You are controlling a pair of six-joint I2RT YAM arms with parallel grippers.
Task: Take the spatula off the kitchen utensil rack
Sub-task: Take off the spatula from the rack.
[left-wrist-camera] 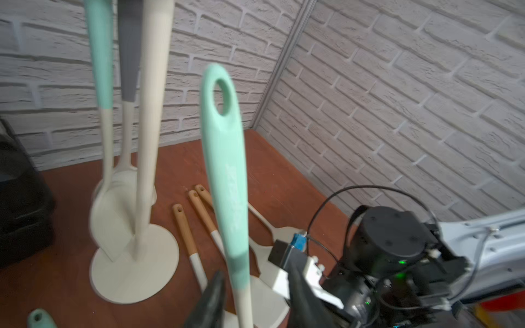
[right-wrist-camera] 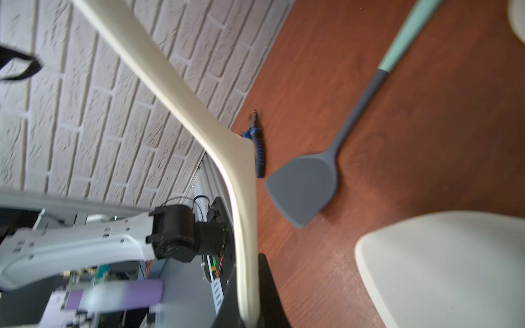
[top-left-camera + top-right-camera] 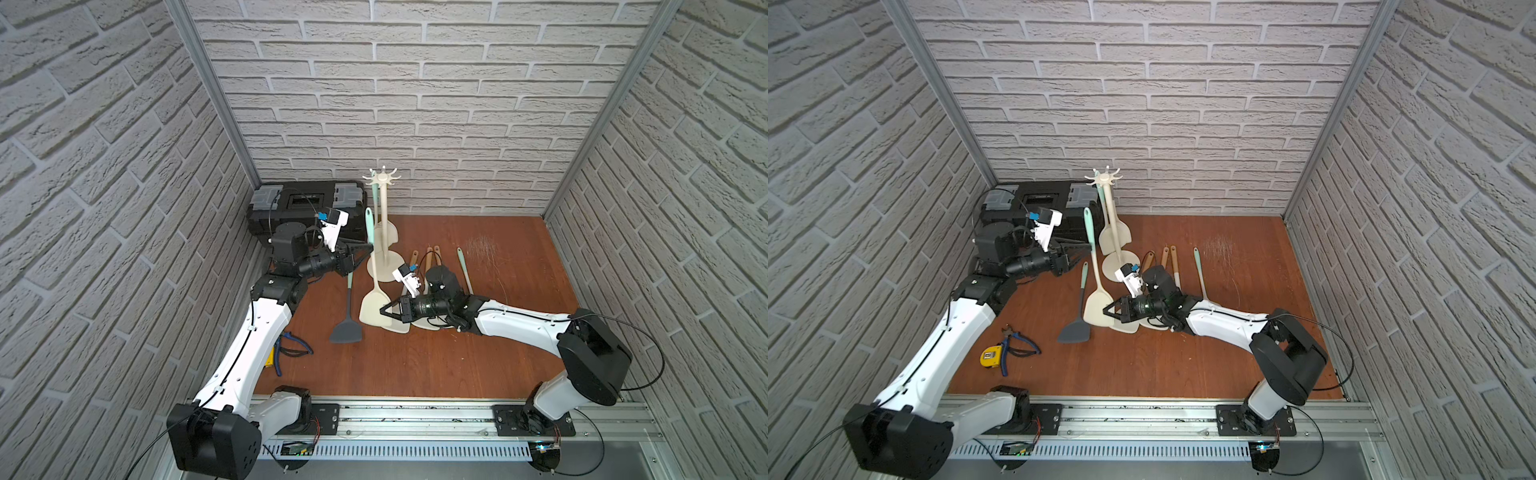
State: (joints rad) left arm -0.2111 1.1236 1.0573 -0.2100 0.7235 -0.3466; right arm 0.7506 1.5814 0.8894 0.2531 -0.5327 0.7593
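**A:** Is it off yet?

**B:** I judge so. The cream rack [image 3: 384, 220], a thin pole on a disc base, stands beside. The spatula [image 3: 373, 307], with a mint handle and smooth cream blade, is clear of it. My right claw [image 3: 384, 311] pinches the blade and my left claw [image 3: 365, 248] gapes around the shaft. Only laying it down remains.

Both top views look steeply down on the whole table [image 3: 415, 365]; wrist views sit close.

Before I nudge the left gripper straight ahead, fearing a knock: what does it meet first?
The mint-handled spatula: its handle stands between the open fingers, so any advance would likely push it first. Depth beyond is unclear.
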